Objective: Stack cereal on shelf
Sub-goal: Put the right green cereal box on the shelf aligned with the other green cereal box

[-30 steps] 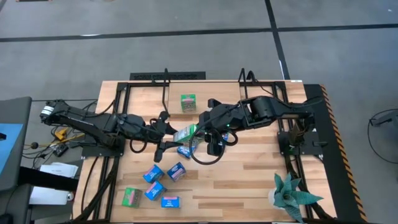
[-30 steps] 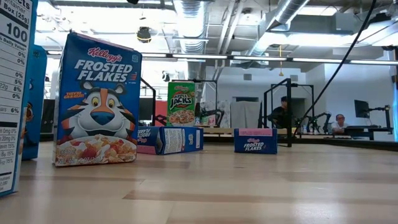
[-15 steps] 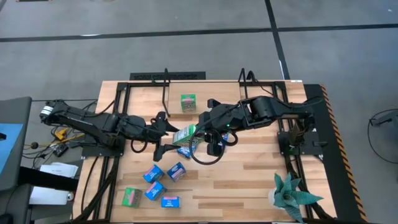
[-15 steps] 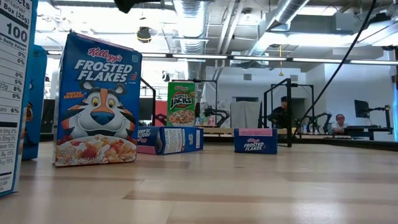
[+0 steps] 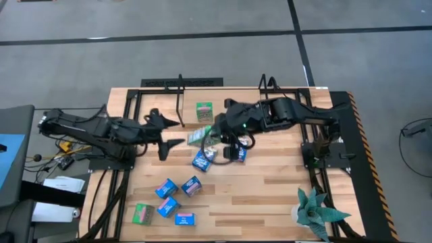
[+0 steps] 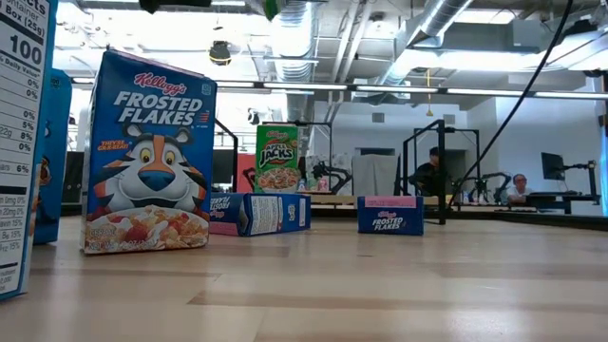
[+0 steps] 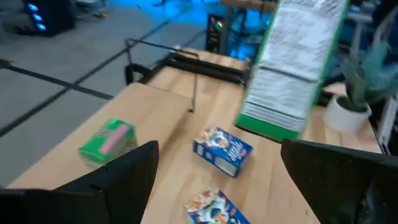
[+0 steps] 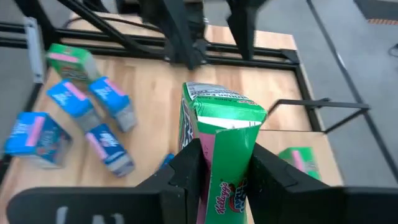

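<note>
Cereal boxes: 9 total.
- Green, 3: green box [image 5: 204, 111] on the shelf [image 5: 192, 98], green box [image 5: 198, 137] up in the right tool [image 8: 227, 167], green box [image 5: 142, 213] upright on the bench [image 5: 270, 196].
- Blue boxes, 6: two mid-bench [image 5: 201, 160] [image 5: 239, 154], four in a cluster [image 5: 166, 187] [image 5: 192, 185] [image 5: 168, 206] [image 5: 184, 219].

Shelf: 1. Arms: 2, one tool each; left tool [image 5: 175, 133]. Potted plant [image 5: 314, 210]: 1. People far back in the room: 2 [image 6: 432, 171] [image 6: 518, 186].
</note>
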